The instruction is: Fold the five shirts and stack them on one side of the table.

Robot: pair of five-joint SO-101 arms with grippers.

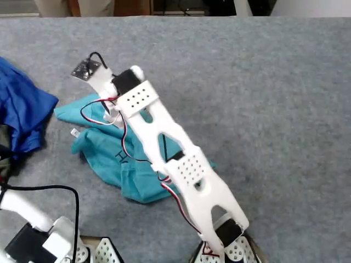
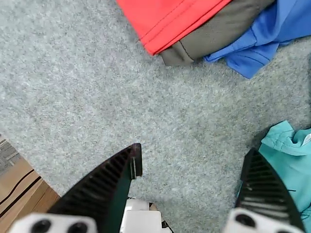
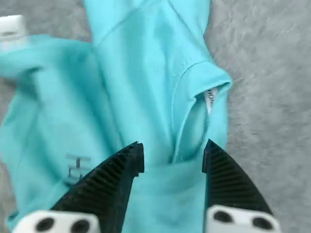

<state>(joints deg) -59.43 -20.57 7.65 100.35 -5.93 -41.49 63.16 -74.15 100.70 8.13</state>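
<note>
Right now your right pincer hangs directly over the teal shirt, fingers apart and holding nothing. The neck opening sits just ahead of the fingertips, reaching back into the gap between them. Most of the cloth spreads ahead of the pincer and off to the far side from the label. Seen from above, the crumpled shirt runs roughly in line with that arm, so I judge a straight drop onto the collar edge is all the grab needs.

Your left pincer is also spread and empty, above the bare grey table. A corner of the teal shirt lies just outside one finger. The red shirt, grey shirt and blue shirt are heaped well ahead of it. The right arm is clearly nearer to the teal shirt.
</note>
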